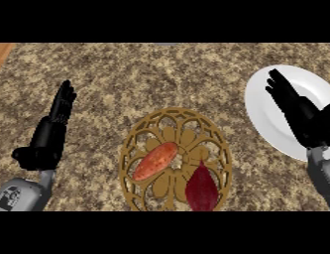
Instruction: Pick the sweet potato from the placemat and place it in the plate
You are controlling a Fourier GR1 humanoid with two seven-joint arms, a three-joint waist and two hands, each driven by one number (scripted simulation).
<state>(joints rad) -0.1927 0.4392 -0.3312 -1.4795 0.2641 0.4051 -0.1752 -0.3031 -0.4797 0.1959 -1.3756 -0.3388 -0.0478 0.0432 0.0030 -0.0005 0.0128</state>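
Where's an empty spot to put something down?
Bare counter lies beyond the placemat, between the left hand and the plate. The placemat is crowded: sweet potato and a dark red one. The right hand covers the plate.

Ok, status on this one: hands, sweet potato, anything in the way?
Left hand open, idle at left. Right hand open over the plate. Sweet potato on the placemat, untouched, beside a dark red vegetable. Path clear.

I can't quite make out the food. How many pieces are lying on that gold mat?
2: an orange piece near the mat's middle-left, and a dark red piece at its lower right. None seem hidden.
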